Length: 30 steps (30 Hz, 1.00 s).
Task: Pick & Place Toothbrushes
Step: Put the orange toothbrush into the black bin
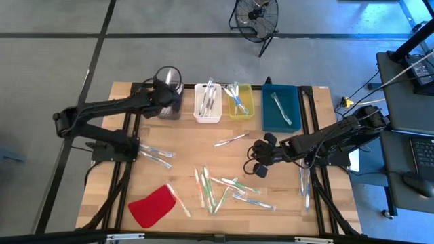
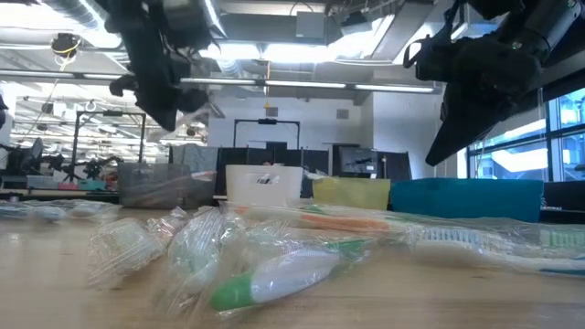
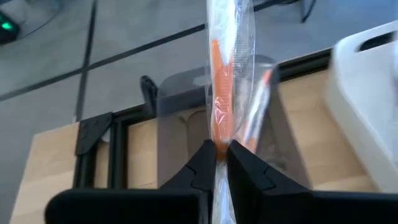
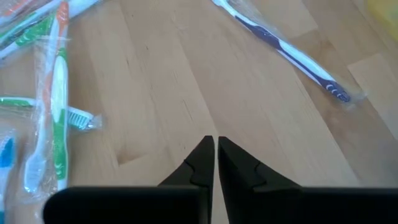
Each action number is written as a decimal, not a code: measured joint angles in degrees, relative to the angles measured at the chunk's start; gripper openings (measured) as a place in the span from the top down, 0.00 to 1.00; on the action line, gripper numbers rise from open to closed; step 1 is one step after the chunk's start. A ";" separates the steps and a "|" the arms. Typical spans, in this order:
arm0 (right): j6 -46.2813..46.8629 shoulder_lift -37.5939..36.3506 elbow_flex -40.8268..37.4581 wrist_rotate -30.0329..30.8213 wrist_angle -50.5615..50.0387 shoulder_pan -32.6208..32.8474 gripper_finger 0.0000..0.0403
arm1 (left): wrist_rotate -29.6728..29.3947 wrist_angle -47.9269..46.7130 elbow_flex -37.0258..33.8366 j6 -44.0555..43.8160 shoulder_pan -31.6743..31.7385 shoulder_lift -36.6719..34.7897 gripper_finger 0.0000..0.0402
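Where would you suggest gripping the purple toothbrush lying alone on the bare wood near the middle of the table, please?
Probably at mid-handle. The purple toothbrush lies flat in its clear wrapper, apart from the others, so a pincer could straddle it across its narrow width from straight above. The right pincer, shut and empty, hovers over bare wood nearest it; the left pincer is shut on an orange toothbrush.

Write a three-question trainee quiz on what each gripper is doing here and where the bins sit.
1. True or false: the left gripper is shut on an orange toothbrush above the grey bin.
2. Which bin sits nearest the table's right edge? A) white bin B) yellow bin C) blue bin
3. Fill in: the right gripper is shut and holds ____.

Key: 1 true; 2 C; 3 nothing, it is above bare table near a purple toothbrush.
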 joint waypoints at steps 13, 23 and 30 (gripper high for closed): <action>-0.09 0.00 0.00 0.00 -0.01 0.00 0.99 | 0.02 6.90 0.00 5.63 6.79 13.59 0.95; -0.54 0.00 0.00 0.00 0.00 0.00 0.93 | 0.53 6.37 0.00 12.71 8.66 17.03 0.94; -0.68 0.00 0.00 0.00 0.02 0.00 0.97 | 2.12 5.34 0.00 20.68 8.72 17.06 0.94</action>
